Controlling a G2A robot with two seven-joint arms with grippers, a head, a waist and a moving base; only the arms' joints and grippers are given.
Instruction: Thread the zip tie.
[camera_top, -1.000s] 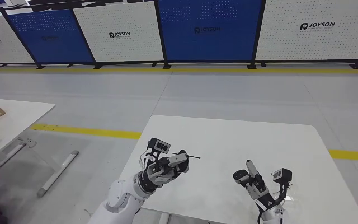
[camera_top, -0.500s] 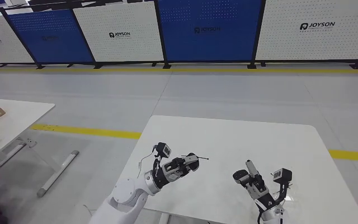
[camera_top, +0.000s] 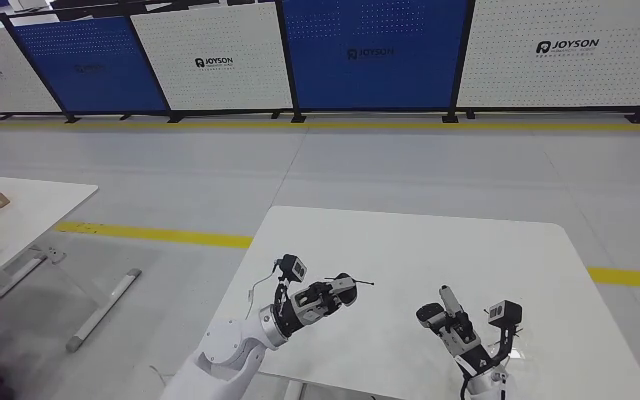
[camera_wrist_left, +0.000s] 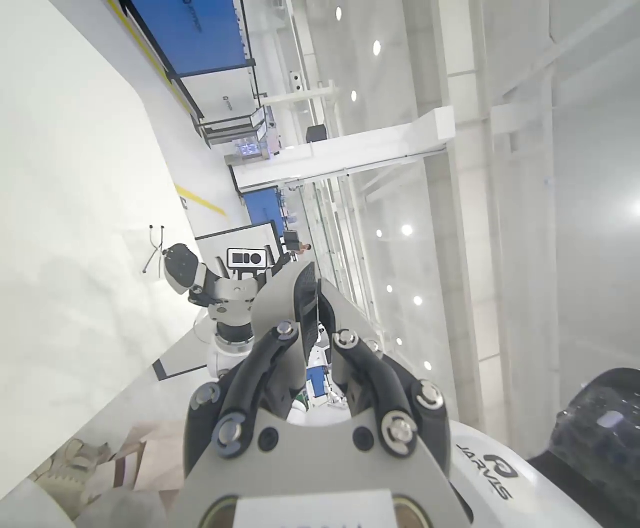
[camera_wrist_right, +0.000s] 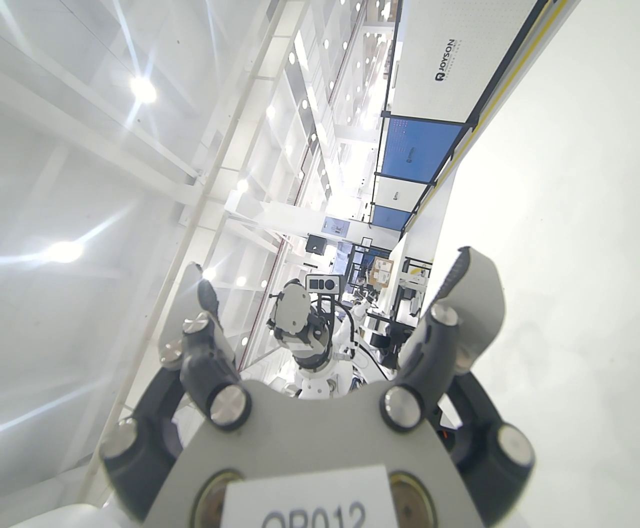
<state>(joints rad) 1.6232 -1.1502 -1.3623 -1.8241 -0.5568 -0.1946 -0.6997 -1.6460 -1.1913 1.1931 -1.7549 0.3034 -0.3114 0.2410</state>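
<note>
Starting with the zip tie (camera_top: 358, 282): clamped in the left pincer (camera_top: 340, 288), poking out toward the right as a thin dark strip, raised above the near-left part of the desk (camera_top: 450, 235). From the left wrist, just a fine line squeezed between the pads (camera_wrist_left: 304, 297). Can't tell head from tail from here, can't spot any loop either. Over to the right pincer (camera_wrist_right: 334, 272): spread wide, holding nothing, poised above the near-right of the desk, well apart from the strip's free end.

Looks like the approach stage, judging by that gap; no threading yet. Now, doing it well. Hold the left pinch firm and the strip level, aimed at the right pincer. Bring the right pincer in along the strip's line rather than across it. Close just behind the tip, leaving little floppy length to wander. Work out the head's slot before pushing, then line up tip and slot squarely, flat side to flat side. Feed slowly and straight to avoid buckling such a thin, springy strip. Watch for twist in the left grip, and for slipping through smooth pads. Do it all above the desk, away from the near edge, in case of a drop.
</note>
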